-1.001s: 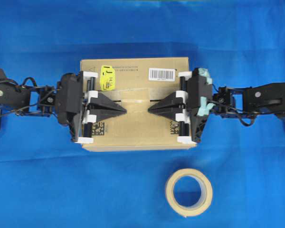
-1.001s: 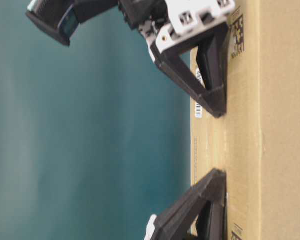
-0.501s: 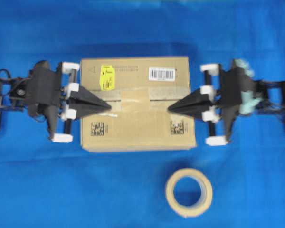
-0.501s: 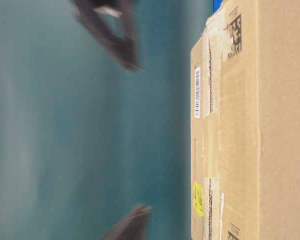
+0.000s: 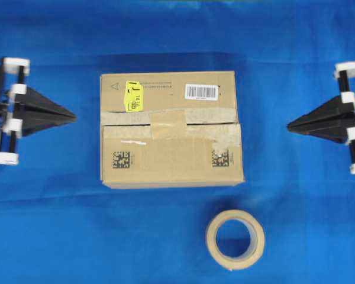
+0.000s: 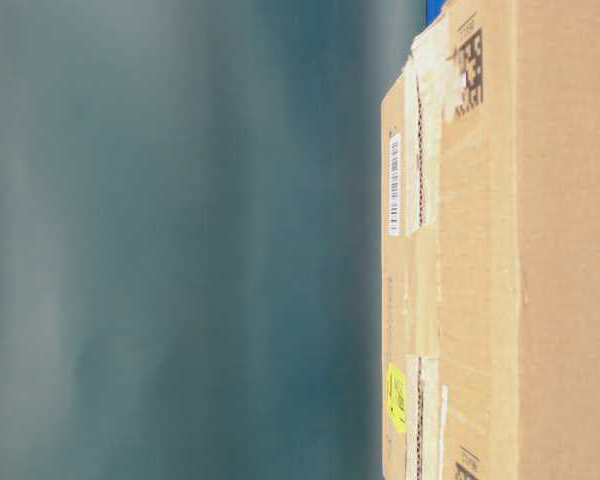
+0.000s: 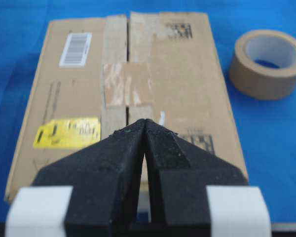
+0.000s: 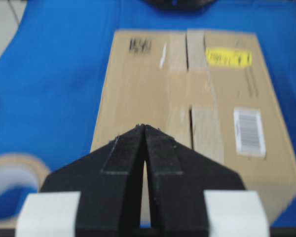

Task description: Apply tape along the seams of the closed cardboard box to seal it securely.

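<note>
A blue cloth (image 5: 177, 236) is covering the table. The cardboard box (image 5: 171, 163) is sitting midway between the left gripper (image 5: 71, 116) and right gripper (image 5: 291, 125), well apart from both, each clenched on nothing. The tape roll (image 5: 235, 239) is lying nearer the right gripper. The tape (image 5: 168, 124) is bridging the seams (image 5: 124, 125) mid-box.

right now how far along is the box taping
Done: one short tape piece sits across the middle of the seams on the cardboard box. In hand: nothing; the left gripper and right gripper are shut, empty, and off to either side of the box. Left: the seam on both sides of the piece looks untaped, and the tape roll lies on the cloth.
</note>
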Robot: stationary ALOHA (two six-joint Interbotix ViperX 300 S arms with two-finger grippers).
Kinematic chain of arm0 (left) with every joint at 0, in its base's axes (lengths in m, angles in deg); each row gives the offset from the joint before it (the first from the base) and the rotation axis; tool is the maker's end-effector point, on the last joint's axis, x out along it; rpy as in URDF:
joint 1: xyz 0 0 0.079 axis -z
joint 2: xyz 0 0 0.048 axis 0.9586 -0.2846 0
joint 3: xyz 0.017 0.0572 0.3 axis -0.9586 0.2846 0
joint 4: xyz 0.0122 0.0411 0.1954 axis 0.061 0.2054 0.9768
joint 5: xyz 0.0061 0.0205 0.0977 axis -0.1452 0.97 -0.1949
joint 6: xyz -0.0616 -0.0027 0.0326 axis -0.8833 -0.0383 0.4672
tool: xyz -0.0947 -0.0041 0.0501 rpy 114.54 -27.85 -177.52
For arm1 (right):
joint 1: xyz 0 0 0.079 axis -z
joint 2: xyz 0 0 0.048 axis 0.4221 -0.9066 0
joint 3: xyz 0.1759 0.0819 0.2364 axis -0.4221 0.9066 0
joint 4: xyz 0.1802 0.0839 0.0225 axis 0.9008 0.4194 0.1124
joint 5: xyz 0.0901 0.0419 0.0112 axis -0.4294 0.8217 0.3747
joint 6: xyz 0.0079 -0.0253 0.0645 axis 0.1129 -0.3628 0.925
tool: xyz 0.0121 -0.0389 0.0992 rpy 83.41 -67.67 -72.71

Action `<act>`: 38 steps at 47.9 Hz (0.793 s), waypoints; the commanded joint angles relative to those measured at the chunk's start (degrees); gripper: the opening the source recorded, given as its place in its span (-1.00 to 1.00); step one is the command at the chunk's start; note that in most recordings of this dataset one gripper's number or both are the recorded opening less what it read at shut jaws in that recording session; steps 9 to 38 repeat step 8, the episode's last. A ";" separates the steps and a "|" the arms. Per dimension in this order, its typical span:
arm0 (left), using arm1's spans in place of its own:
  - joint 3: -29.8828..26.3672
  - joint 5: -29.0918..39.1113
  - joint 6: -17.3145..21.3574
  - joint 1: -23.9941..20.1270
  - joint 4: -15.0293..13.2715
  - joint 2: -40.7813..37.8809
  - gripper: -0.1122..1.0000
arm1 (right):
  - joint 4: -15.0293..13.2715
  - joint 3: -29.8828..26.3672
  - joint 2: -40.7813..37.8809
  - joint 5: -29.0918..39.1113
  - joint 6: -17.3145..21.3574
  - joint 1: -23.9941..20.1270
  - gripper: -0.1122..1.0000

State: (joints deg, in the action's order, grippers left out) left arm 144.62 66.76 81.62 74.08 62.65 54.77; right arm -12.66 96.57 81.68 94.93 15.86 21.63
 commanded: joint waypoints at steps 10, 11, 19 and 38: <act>4.39 8.17 0.09 -0.18 0.35 13.80 -0.79 | -0.18 5.54 7.29 4.31 -0.09 0.62 -0.81; 4.39 8.17 0.09 -0.18 0.35 13.80 -0.79 | -0.18 5.54 7.29 4.31 -0.09 0.62 -0.81; 4.39 8.17 0.09 -0.18 0.35 13.80 -0.79 | -0.18 5.54 7.29 4.31 -0.09 0.62 -0.81; 4.39 8.17 0.09 -0.18 0.35 13.80 -0.79 | -0.18 5.54 7.29 4.31 -0.09 0.62 -0.81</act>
